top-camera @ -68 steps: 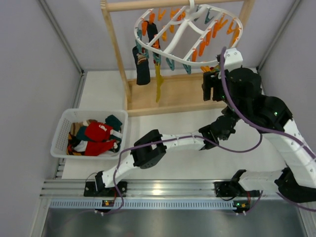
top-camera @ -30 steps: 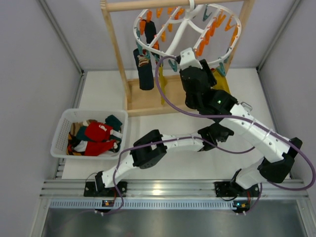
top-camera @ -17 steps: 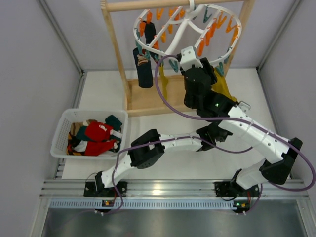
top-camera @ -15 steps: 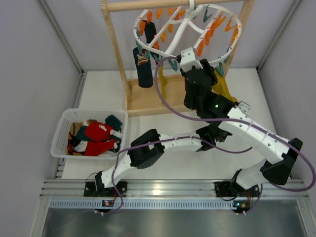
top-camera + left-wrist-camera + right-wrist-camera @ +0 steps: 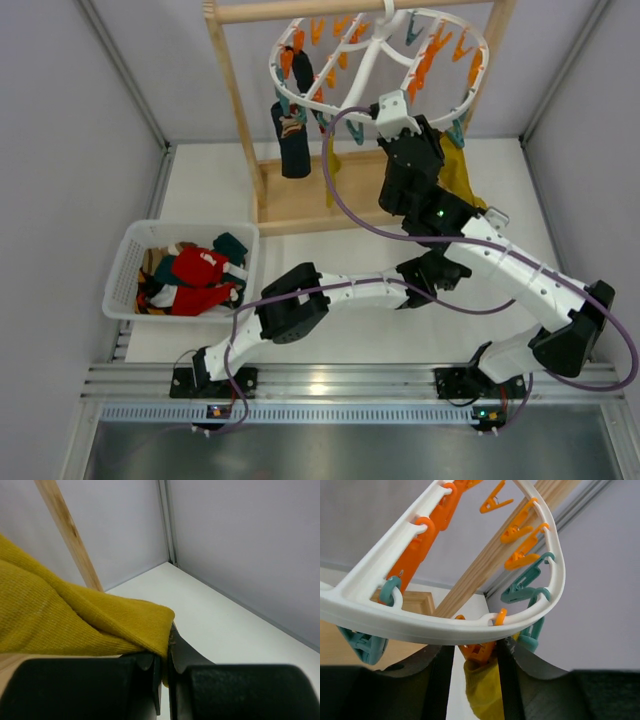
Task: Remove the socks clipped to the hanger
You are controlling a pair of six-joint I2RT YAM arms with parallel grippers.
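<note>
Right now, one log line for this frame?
left gripper: shut on yellow sock | right gripper: open, straddling orange clip on hanger | dark sock: clipped to hanger

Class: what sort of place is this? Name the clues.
Likely a robotics lab bench staged for laundry: arms bolted to a metal rail, a clip hanger on a wooden rack, a basket of socks.
</note>
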